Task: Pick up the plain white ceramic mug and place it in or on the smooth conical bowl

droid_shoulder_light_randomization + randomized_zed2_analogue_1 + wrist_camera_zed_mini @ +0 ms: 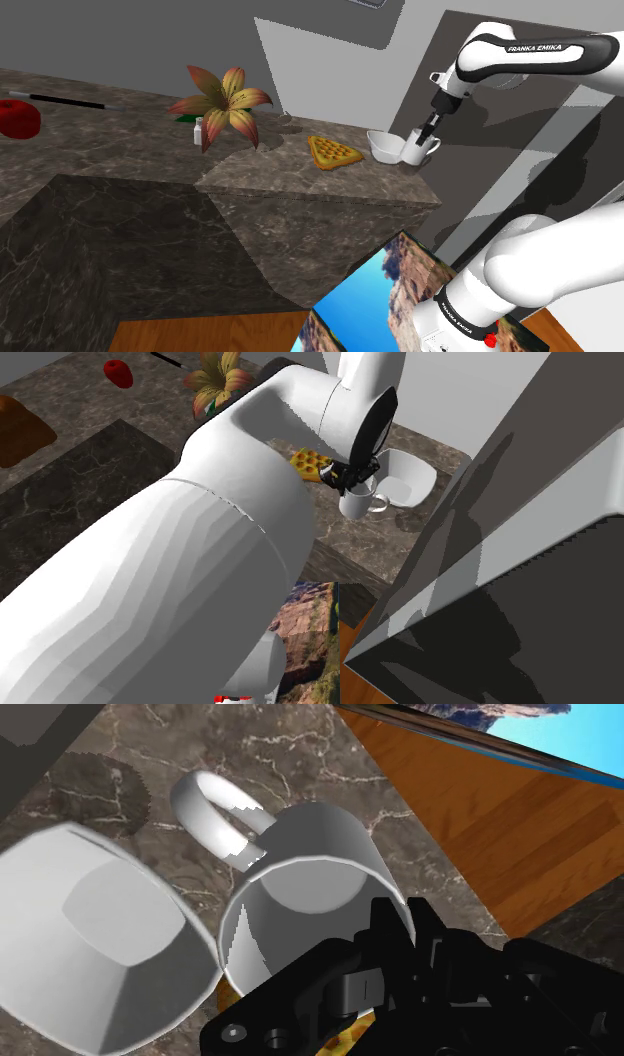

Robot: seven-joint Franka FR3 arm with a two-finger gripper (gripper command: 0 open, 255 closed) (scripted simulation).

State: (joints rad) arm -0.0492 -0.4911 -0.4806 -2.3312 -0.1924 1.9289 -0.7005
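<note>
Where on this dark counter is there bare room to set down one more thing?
The widest bare patch on the counter lies between the red object and the small bottle by the flower. The front strip before the flower and the waffle is bare too. The corner is crowded: bowl, mug and gripper sit close together.

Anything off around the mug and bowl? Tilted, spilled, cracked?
Nothing spilled or cracked. The mug is tight against the bowl rim, near the counter corner; whether they touch I cannot tell. The gripper is at the mug's rim.
</note>
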